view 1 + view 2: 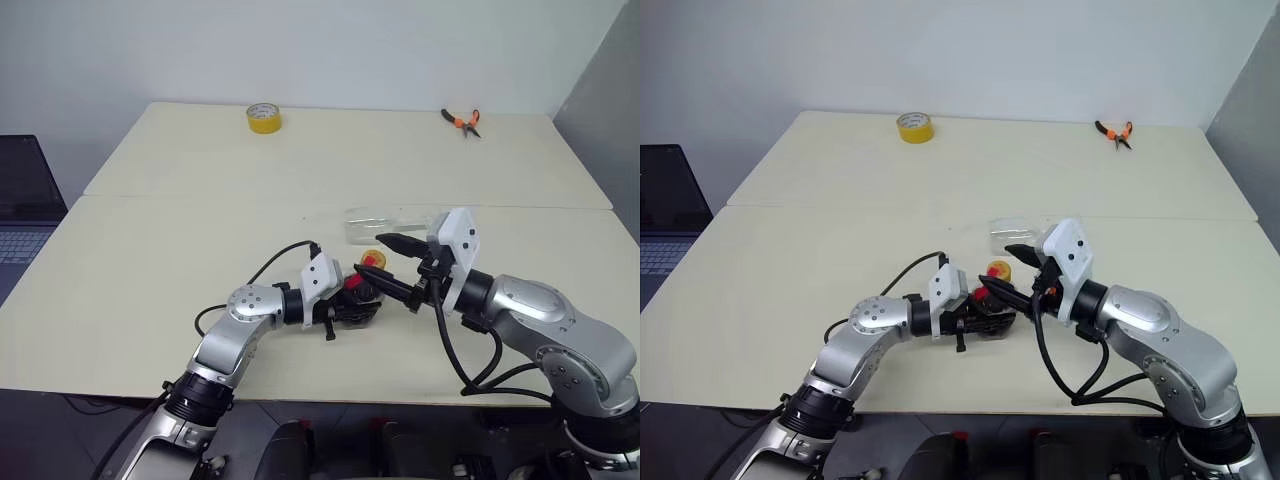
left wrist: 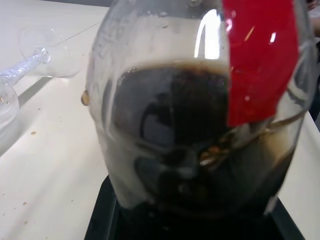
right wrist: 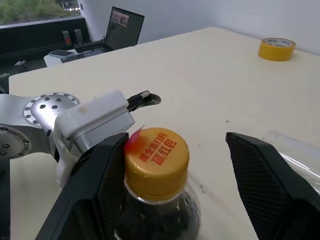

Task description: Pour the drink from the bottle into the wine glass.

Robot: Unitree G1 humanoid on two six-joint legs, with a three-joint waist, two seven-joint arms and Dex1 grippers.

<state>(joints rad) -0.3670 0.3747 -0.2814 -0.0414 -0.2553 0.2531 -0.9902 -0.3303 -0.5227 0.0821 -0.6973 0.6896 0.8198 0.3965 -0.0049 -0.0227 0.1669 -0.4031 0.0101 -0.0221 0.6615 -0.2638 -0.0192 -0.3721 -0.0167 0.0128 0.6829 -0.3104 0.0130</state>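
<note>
One bottle (image 3: pixel 156 200) is sitting between the right gripper's (image 3: pixel 175 200) two black fingers (image 3: pixel 265 175), wearing one yellow cap (image 3: pixel 157 162). One wine glass (image 1: pixel 385 222) is lying just beyond those fingertips, though its outline is faint. One tape roll (image 1: pixel 263 117), one pair of pliers (image 1: pixel 462 121) and one laptop (image 1: pixel 25 205) are resting well away from the fingers.

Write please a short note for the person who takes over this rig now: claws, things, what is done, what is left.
Left claw: shut on the bottle, held upright above the table.
Right claw: open, one finger on each side of the cap, not gripping it.
Glass: lying on its side on the table, just behind the claws.
Drink: all in the bottle.
Done: bottle picked up.
Left: take off the cap, stand the glass up, pour.
</note>
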